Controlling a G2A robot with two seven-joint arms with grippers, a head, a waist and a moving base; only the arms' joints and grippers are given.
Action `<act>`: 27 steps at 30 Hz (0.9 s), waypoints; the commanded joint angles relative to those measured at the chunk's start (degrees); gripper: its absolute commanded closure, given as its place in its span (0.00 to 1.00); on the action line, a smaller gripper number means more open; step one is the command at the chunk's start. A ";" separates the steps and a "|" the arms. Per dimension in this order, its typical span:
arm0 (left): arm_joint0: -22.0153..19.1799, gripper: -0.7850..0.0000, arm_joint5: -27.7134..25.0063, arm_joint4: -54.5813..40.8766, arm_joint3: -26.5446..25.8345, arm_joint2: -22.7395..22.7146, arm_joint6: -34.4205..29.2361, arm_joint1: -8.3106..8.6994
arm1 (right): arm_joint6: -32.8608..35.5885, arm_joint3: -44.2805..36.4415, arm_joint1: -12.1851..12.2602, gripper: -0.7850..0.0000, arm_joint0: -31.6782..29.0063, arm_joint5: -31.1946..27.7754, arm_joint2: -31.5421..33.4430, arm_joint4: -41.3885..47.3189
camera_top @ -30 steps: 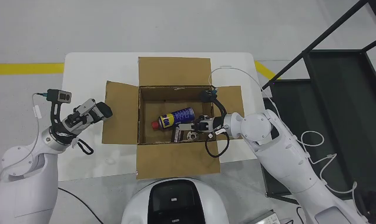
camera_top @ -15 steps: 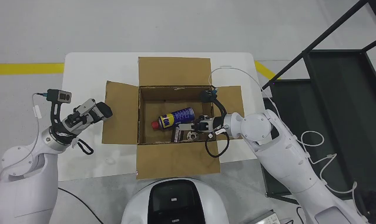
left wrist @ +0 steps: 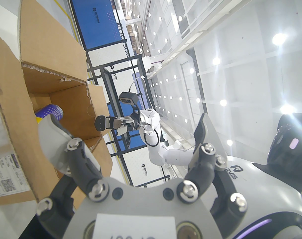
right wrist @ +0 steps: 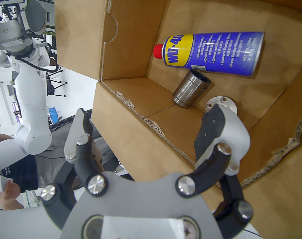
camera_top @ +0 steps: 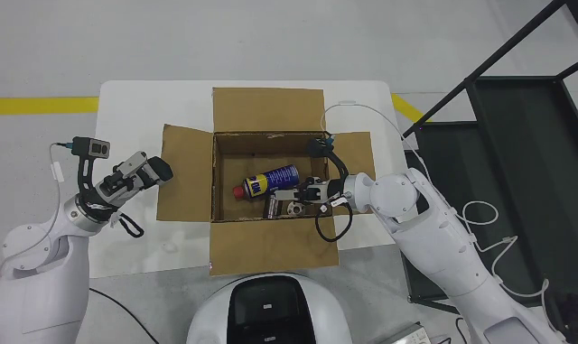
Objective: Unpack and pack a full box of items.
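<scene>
An open cardboard box (camera_top: 268, 96) stands in the middle of the table, flaps spread. Inside lie a blue and yellow spray can (camera_top: 271, 181) (right wrist: 210, 50), a steel cylinder (right wrist: 190, 89) and a white round flange (right wrist: 221, 103). My right gripper (camera_top: 302, 199) (right wrist: 146, 130) is open at the box's near right part, above the flange, holding nothing. My left gripper (camera_top: 152, 171) (left wrist: 128, 135) is open and empty beside the left flap, outside the box. From there I see the box wall (left wrist: 53, 58), the can's base (left wrist: 50, 111) and the right gripper (left wrist: 102, 123) farther off.
The white table (camera_top: 153, 109) has bare room left of and behind the box. A dark metal rack (camera_top: 506, 136) stands close to the table's right side. A yellow line (camera_top: 45, 105) runs along the floor at the left.
</scene>
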 commanded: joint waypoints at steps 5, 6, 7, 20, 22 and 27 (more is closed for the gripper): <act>0.00 0.00 0.00 0.00 0.00 0.00 0.00 0.00 | 0.00 0.00 0.00 0.00 0.00 0.00 0.00 0.00; 0.00 0.00 0.00 0.00 0.00 0.00 0.00 0.00 | 0.00 0.00 0.00 0.00 0.00 0.00 0.00 0.00; 0.00 0.00 0.00 0.00 0.00 0.00 0.00 0.00 | 0.00 0.00 0.00 0.00 0.00 0.00 0.00 0.00; 0.00 0.00 0.00 0.00 0.00 0.00 0.00 0.00 | -0.83 0.99 0.31 0.00 2.33 -17.11 -0.35 -4.41; 0.00 0.00 0.00 0.00 0.00 0.00 0.00 0.00 | -0.52 2.73 0.38 0.00 3.45 -21.78 -0.77 -5.89; 0.00 0.00 0.00 0.00 0.00 0.00 0.00 0.00 | -1.36 7.09 0.26 0.00 7.51 -31.63 -3.70 -15.87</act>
